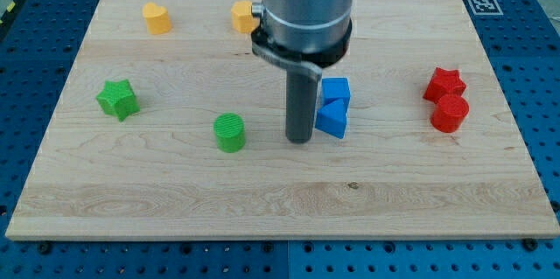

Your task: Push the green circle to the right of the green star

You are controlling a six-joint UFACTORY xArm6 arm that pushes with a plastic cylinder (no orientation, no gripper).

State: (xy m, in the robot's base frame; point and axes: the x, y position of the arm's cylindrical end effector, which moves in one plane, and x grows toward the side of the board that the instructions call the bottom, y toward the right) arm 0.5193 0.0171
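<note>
My tip [300, 140] rests on the wooden board [175, 200] at frame centre, just left of the blue triangle [332, 120], right of the green circle [230, 132] and apart from it. Green star [117, 100] sits centre-left. No jaws: a bare rod, holding nothing.

No readable text, number or brand appears; the only sign is a black-and-white square fiducial marker [480, 4] on the blue surface just outside the wooden board's [262, 200] corner at the view's top right.
</note>
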